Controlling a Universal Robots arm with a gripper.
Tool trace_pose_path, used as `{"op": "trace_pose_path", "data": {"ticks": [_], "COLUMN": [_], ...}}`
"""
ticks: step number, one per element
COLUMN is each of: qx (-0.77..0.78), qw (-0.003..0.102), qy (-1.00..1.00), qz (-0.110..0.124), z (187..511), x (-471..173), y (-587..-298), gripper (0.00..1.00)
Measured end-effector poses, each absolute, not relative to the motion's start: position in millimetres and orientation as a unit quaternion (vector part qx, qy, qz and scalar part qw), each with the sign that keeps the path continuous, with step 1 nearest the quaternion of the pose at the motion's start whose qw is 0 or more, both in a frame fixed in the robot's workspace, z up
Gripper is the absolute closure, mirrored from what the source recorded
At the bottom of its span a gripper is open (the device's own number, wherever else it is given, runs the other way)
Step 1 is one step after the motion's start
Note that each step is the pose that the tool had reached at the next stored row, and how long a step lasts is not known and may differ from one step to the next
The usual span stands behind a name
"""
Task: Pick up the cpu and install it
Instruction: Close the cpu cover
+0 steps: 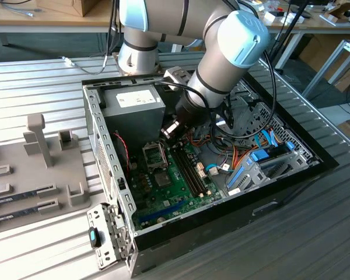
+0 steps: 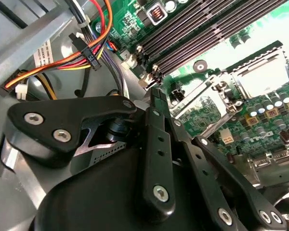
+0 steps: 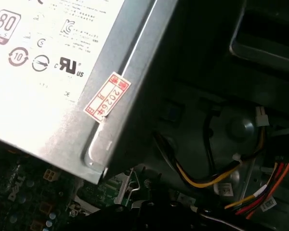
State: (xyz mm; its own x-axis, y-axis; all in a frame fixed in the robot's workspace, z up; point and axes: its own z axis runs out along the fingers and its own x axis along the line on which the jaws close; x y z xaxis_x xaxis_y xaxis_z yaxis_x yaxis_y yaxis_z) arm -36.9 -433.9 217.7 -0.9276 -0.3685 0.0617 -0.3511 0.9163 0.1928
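Inside the open grey metal computer case (image 1: 94, 125), the black claw (image 2: 156, 92) hangs near the square metal socket (image 2: 260, 72) on the green motherboard (image 1: 169, 192). The socket's lid looks raised. The claw is closed, and I cannot spot the small silvery cpu, so installation seems unfinished.

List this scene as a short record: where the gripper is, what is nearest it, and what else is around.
gripper: inside the open computer case, above the green board
nearest part: square socket, below the gripper
memory slots: long dark rows beside the socket, toward the exterior view's right
power supply: grey box beside the gripper
cables: orange, red and yellow bundle
tray: grey, outside the case, on the exterior view's left
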Motion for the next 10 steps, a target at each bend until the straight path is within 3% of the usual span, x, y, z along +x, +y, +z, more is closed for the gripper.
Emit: {"op": "trace_pose_path", "data": {"ticks": [5, 10], "qx": [0.185, 0.208], "qw": [0.045, 0.048], "qy": [-0.976, -0.971], "qz": [-0.105, -0.105], "z": [216.0, 215.0], "x": [-37.1, -37.6], "y": [-431.9, -431.9], "gripper": [0.89, 0.89]}}
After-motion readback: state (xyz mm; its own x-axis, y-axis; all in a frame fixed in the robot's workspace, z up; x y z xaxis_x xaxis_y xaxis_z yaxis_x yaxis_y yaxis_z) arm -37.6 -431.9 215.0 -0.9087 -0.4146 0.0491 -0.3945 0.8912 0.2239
